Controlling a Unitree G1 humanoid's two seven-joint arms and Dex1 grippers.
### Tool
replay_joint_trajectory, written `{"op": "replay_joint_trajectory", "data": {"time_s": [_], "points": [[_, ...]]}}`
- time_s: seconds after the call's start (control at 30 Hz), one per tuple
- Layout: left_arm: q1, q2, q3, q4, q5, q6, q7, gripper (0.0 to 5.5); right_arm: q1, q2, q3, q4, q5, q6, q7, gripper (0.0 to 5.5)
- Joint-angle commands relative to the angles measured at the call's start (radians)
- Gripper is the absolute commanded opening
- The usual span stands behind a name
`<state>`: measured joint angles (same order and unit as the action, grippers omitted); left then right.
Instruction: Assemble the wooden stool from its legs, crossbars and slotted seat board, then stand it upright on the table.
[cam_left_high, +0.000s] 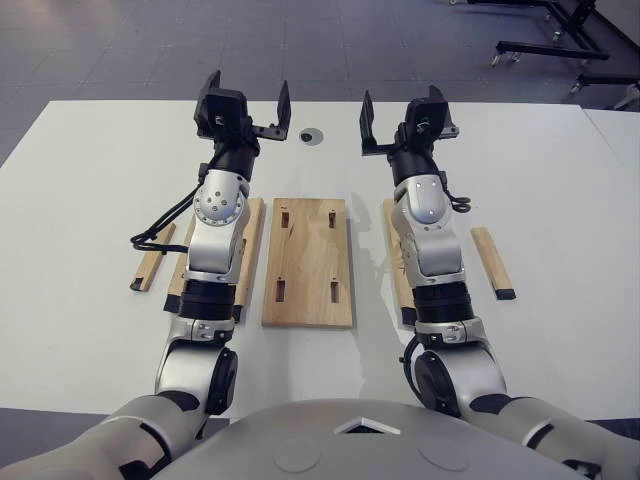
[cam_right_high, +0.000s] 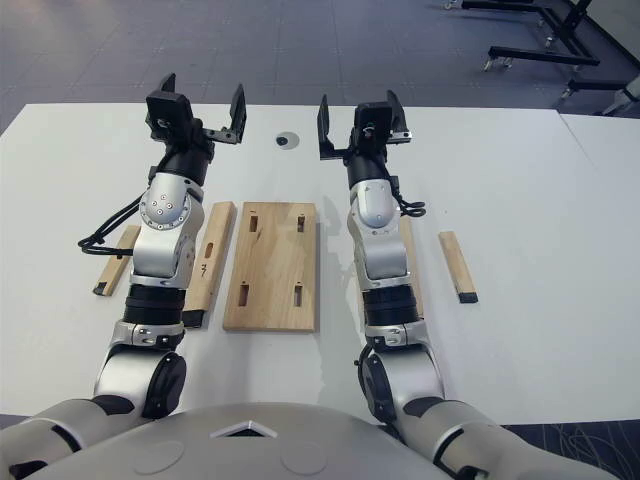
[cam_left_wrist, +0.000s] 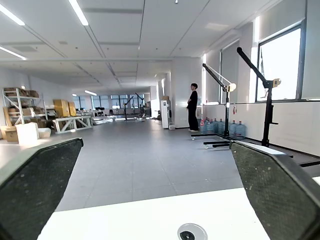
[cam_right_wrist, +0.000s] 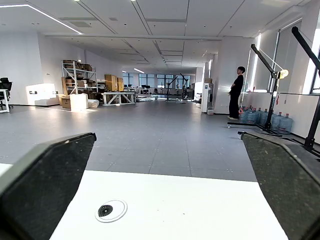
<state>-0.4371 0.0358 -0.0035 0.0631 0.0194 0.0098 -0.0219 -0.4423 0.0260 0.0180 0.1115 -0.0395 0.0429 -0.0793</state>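
The slotted seat board (cam_left_high: 307, 262) lies flat on the table (cam_left_high: 90, 170), with loose wooden bars (cam_left_high: 493, 262) along both its long sides. Beyond its far end, the left gripper (cam_left_high: 248, 93) and right gripper (cam_left_high: 400, 101) hang empty, fingers spread wide.

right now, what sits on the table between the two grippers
A small round port in the table, seen in both eye views.

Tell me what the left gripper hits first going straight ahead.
Nothing, it seems: the left gripper points level past the far edge of the table toward open floor. The grommet sits flush below that line; height is hard to judge.
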Motion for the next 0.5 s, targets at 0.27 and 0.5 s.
{"op": "replay_joint_trajectory", "data": {"time_s": [0.27, 0.5], "points": [[0.06, -0.01, -0.004, -0.045, 0.015, 0.042, 0.033, 5.4, 0.012, -0.02, 0.001, -0.018, 0.0, 0.053, 0.015, 5.35], [0.071, -0.01, -0.014, -0.061, 0.035, 0.047, 0.045, 5.4, 0.01, -0.017, 0.006, -0.023, -0.006, 0.06, 0.021, 5.35]]}}
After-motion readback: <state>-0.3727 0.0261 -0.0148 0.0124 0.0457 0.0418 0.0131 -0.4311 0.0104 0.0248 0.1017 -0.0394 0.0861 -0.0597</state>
